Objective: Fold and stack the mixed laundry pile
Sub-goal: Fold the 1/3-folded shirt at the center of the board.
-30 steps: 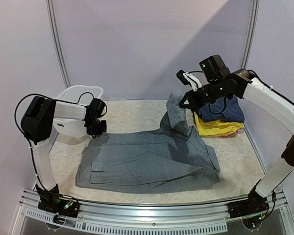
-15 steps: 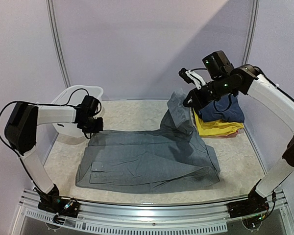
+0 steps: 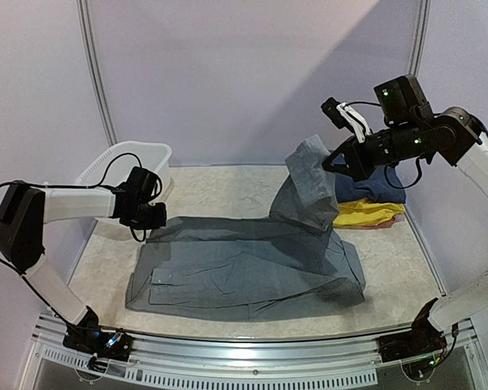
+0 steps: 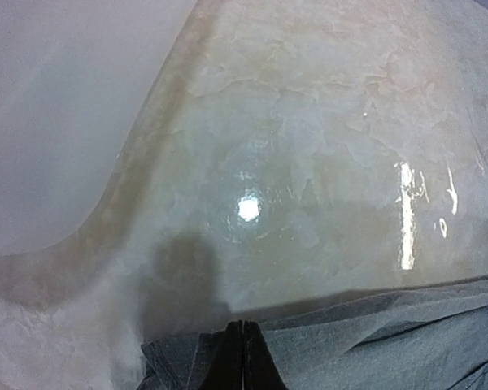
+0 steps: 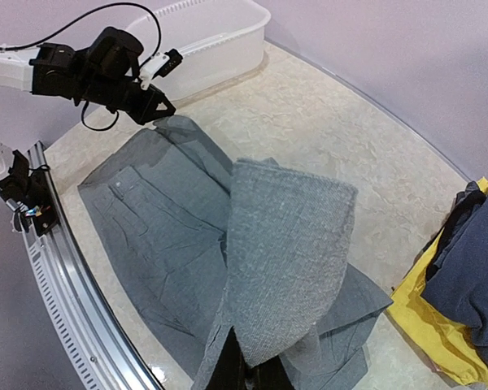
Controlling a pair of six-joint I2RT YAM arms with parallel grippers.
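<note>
The large grey trousers (image 3: 244, 268) of the laundry pile lie spread across the table. My right gripper (image 3: 335, 165) is shut on one leg end and holds it high above the table at the back right, so the cloth hangs down in a fold (image 5: 285, 268). My left gripper (image 3: 156, 218) is shut on the far left corner of the trousers (image 4: 374, 341), low at the table, its black fingertips (image 4: 236, 361) pressed together on the grey cloth. A navy garment (image 3: 382, 187) lies on a yellow one (image 3: 366, 213) in a stack at the right.
A white plastic basin (image 3: 106, 166) stands at the back left, just behind my left gripper. The stack of clothes sits under my right arm near the right wall. A metal rail (image 3: 252, 357) runs along the near edge.
My right gripper has risen and moved right, pulling the trouser leg higher. My left gripper has shifted a little left and higher with the trouser corner still in it.
</note>
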